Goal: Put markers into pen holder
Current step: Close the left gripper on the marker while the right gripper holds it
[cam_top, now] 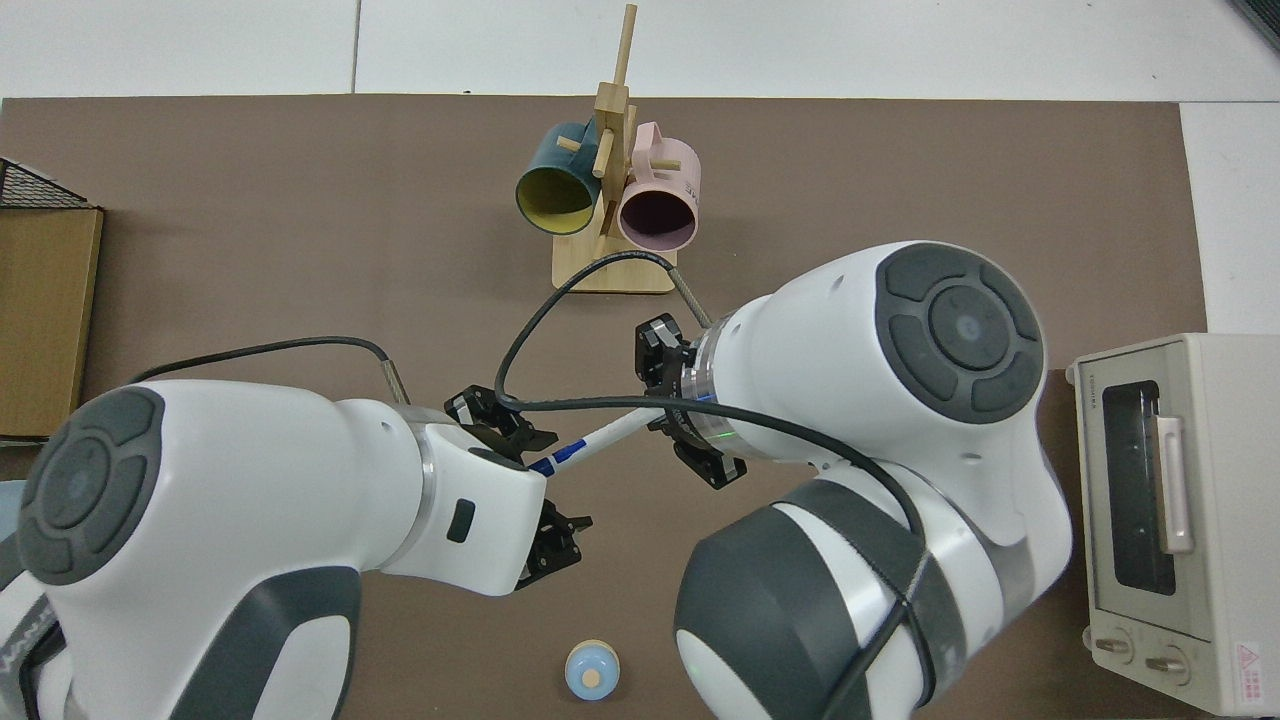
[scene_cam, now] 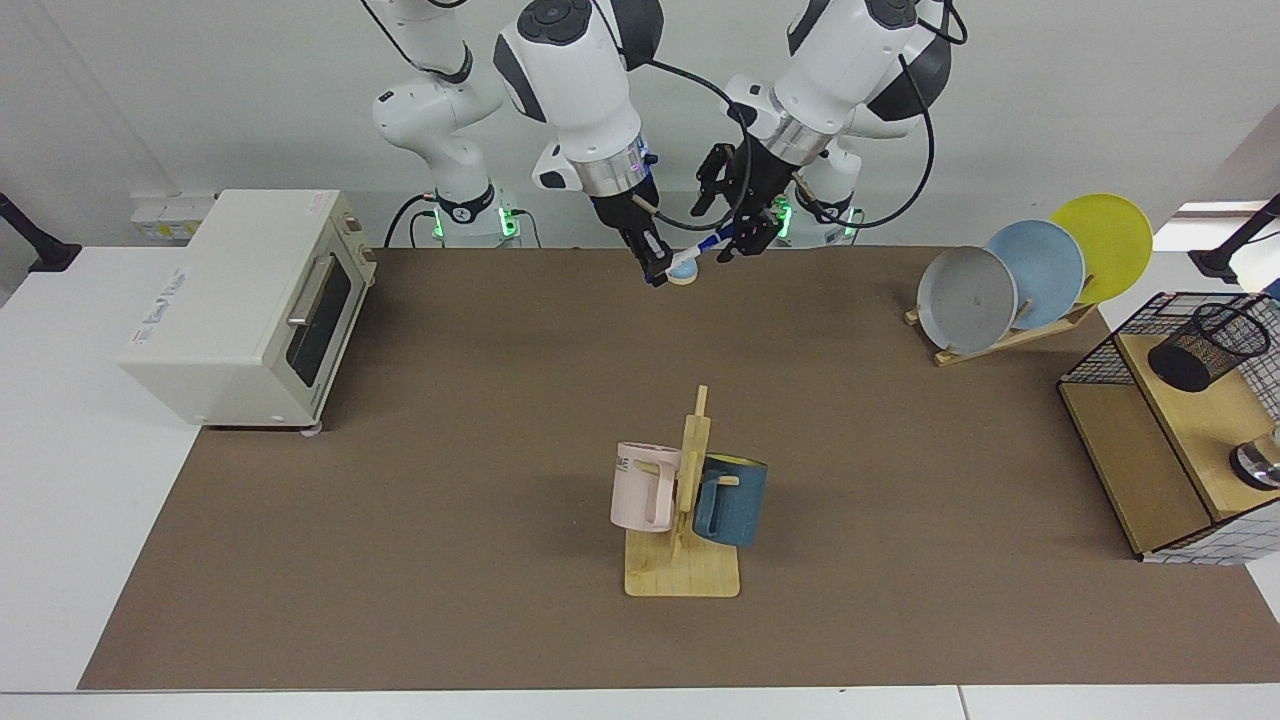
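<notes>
Arms [cam_top: 250, 500]: glossy white plastic shells with matt dark-grey joint caps; black matt grippers. Table mat [scene_cam: 450, 480]: brown, matt, faintly grainy, cloth-like. Marker [cam_top: 600, 443]: smooth white plastic, blue end. Mug rack [scene_cam: 683, 570]: pale unfinished wood. Mugs [scene_cam: 640, 487]: pink and blue, matt glaze. Oven [scene_cam: 240, 300]: cream, satin finish, metal handle, dark glossy glass door. Plates [scene_cam: 1040, 265]: smooth, low sheen, on a wood stand. Pen holder [scene_cam: 1205, 345]: black wire mesh. Shelf [scene_cam: 1140, 470]: bare wood boards within a black wire frame.

marker [cam_top: 590, 447] cap end hidden behind left end effector [cam_top: 520, 470].
</notes>
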Robot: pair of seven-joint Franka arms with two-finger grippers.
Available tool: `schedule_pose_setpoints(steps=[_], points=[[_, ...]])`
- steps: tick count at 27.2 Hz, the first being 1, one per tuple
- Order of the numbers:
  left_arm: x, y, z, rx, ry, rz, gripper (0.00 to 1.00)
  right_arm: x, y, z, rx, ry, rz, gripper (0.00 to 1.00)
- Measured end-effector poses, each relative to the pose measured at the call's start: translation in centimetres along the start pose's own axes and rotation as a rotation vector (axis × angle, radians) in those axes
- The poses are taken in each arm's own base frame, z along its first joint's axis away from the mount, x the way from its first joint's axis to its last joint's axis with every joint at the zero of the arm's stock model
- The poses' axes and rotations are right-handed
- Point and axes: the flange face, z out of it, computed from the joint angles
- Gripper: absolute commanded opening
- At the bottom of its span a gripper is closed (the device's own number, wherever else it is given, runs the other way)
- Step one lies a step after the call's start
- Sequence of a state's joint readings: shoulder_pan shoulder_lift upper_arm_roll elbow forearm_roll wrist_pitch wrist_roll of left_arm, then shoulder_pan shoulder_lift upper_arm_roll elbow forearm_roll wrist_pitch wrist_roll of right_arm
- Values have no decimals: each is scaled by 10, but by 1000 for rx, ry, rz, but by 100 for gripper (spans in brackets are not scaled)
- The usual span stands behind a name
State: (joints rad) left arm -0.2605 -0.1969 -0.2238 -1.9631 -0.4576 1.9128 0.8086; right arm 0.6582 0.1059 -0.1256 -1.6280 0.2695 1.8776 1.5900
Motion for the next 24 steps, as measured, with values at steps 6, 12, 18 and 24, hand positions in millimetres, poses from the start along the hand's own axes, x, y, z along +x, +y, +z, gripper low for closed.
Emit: schedule_pose_setpoints(steps=[6, 12, 18, 24], points=[[0, -2, -1, 6, 7, -2, 31, -3, 2, 2, -19, 0, -5, 0], [-1, -3, -2, 9, 12, -8, 0, -11, 5, 8, -47, 4, -21, 0], [-1, -4, 0, 10, 13, -43, 0, -10, 5, 10, -52, 7, -15, 0], [-1, -4, -1, 13, 14, -49, 0, -10, 6, 11, -57, 7, -19, 100]])
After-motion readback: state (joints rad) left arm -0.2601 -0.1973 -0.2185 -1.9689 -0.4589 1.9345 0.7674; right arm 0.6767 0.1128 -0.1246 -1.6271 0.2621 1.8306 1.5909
